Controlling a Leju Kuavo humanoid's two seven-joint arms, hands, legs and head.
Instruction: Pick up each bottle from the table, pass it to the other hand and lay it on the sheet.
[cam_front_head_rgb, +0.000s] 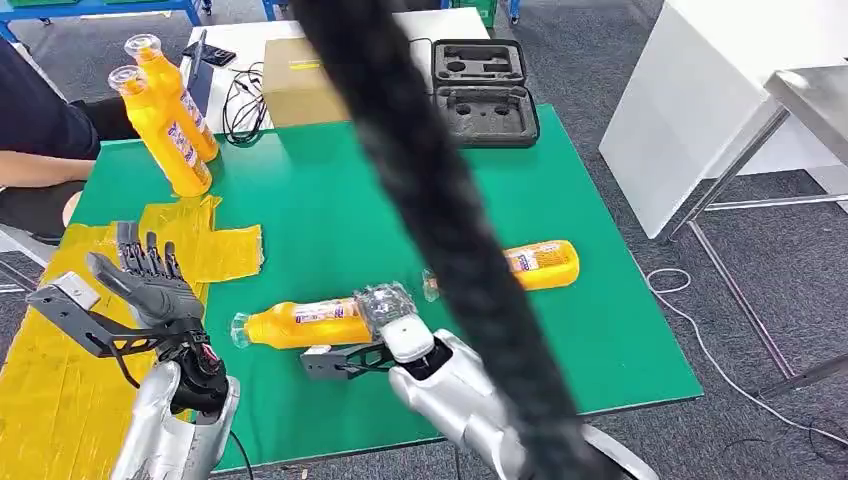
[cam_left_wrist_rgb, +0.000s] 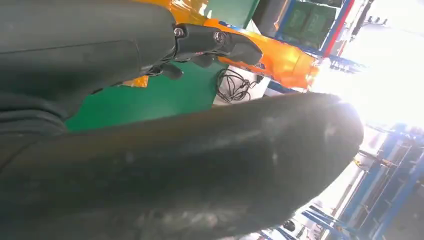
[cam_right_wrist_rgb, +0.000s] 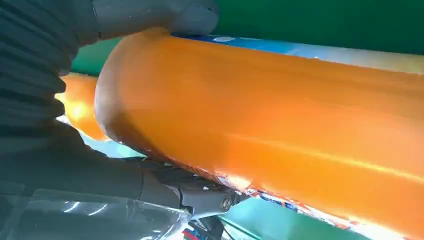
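The right robot hand (cam_front_head_rgb: 385, 312) grasps an orange bottle (cam_front_head_rgb: 300, 323) around its base, with the bottle lying sideways just above the green table (cam_front_head_rgb: 320, 200). The left robot hand (cam_front_head_rgb: 150, 275) is released, fingers spread, over the yellow sheet (cam_front_head_rgb: 60, 390). A second bottle (cam_front_head_rgb: 540, 264) lies on the table behind the grasped one; two more bottles (cam_front_head_rgb: 170, 110) stand beyond the sheet.

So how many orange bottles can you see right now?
4. One bottle is held by the right hand; one lying bottle sits partly behind the black cable; two standing bottles at the far left corner. The cable may hide others.
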